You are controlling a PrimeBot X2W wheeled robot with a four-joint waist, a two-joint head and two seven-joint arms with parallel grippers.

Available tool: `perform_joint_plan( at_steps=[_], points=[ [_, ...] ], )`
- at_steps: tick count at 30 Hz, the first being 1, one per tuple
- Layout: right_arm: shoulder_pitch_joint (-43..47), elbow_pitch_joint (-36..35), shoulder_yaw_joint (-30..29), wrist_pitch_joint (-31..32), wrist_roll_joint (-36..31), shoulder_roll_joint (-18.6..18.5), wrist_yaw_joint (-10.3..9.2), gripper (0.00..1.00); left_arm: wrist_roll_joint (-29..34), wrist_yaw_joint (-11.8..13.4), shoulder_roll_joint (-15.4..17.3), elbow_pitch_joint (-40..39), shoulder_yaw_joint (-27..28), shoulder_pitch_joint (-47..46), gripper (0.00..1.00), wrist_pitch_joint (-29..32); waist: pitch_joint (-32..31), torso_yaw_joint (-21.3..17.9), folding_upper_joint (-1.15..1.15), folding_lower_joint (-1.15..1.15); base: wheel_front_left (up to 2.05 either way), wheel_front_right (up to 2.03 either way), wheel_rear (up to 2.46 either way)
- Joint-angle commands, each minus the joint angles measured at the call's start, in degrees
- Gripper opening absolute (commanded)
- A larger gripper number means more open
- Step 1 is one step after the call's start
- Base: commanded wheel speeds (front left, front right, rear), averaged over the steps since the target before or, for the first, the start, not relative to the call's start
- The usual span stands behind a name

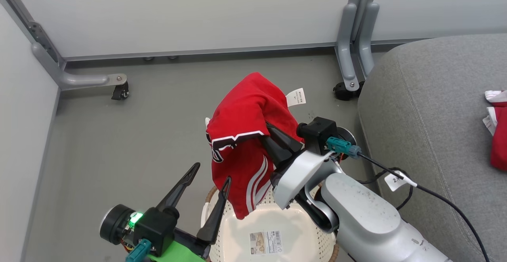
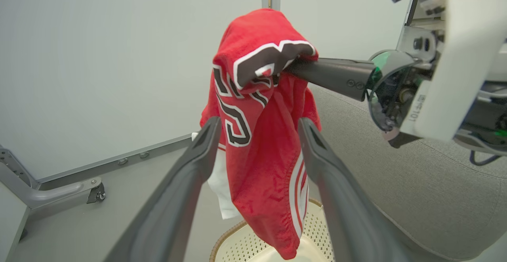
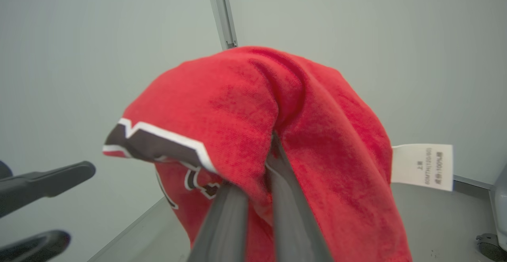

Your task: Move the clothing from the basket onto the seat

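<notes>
The clothing (image 1: 241,135), a red jersey with black-and-white lettering and white stripes, dangles its lowest hem just above the basket (image 1: 313,238), which lies nearest to us at the bottom of the head view. The basket is cream-white and perforated, and its bare bottom shows a paper label (image 1: 266,242). Beside the basket we see the left tool (image 1: 212,173), its two dark fingers spread wide apart and holding nothing. One fingertip lies close to the hanging cloth, and we cannot tell whether it touches. A little farther on, the right tool (image 1: 277,140) reaches in from the right with its fingers pressed almost together on a fold of the jersey. The cloth is bunched and draped over the fingertips, so the garment hangs lifted in the air from this grip. A white care tag (image 1: 296,97) sticks out from its far side. To the right lies the seat (image 1: 427,115), a broad grey cushion, with a second red garment (image 1: 497,131) with white trim lying on it at the view's right edge, well apart from the jersey. Beyond we see the grey floor (image 1: 119,143), a metal foot with a caster (image 1: 119,91), and pale wall panels (image 1: 178,12).
</notes>
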Motion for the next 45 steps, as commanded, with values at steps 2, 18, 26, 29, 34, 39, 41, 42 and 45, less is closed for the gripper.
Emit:
perform_joint_plan(
  at_steps=[2,18,26,29,34,39,41,42,45],
  points=[
    [0.3,0.3,0.2,-0.5,0.6,0.0,0.00,0.00,0.5,0.3,0.5,-0.3,0.2,0.3,1.00,0.1,0.1,-0.2,0.00,0.00,0.00,0.00,0.00],
    [-1.4,1.7,-1.6,-0.5,0.1,-0.1,0.00,0.00,0.8,0.4,1.4,-0.5,-0.4,-1.3,1.00,0.6,3.0,-4.0,0.00,0.00,0.00,0.00,0.00],
    [-1.6,1.7,-6.1,-0.5,-1.6,-1.0,0.00,0.00,1.4,-0.4,2.1,0.1,-0.5,-3.4,1.00,0.9,6.7,-12.4,0.00,0.00,0.00,0.00,0.00],
    [-1.1,1.3,-8.5,-0.5,-2.2,-1.5,0.00,0.00,1.8,-0.9,2.7,0.1,-0.8,-4.4,1.00,1.5,8.2,-16.1,0.00,0.00,0.00,0.00,0.00],
    [0.4,0.1,-13.2,-0.5,-3.3,-1.9,0.00,0.00,2.0,-1.5,3.6,-0.4,-1.0,-6.2,1.00,2.7,10.9,-22.8,0.00,0.00,0.00,0.00,0.00],
    [2.3,-1.2,-17.9,-0.5,-4.4,-1.9,0.00,0.00,2.2,-1.9,4.5,-1.1,-1.1,-7.2,1.00,3.8,12.8,-28.7,0.00,0.00,0.00,0.00,0.00],
    [3.1,-1.7,-19.7,-0.5,-4.8,-1.9,0.00,0.00,2.3,-1.9,4.9,-1.4,-1.1,-7.5,1.00,4.3,13.4,-30.7,0.00,0.00,0.00,0.00,0.00],
    [3.5,-1.9,-20.8,-0.5,-5.0,-2.0,0.00,0.00,2.4,-2.2,5.0,-1.6,-1.3,-7.7,1.00,4.6,13.7,-31.5,0.00,0.00,0.00,0.00,0.00],
    [3.9,-2.7,-23.8,-0.5,-5.8,-2.5,0.00,0.00,2.5,-2.5,5.2,-2.2,-1.7,-8.3,1.00,5.3,14.5,-32.9,0.00,0.00,0.00,0.00,0.00]
  ],
)
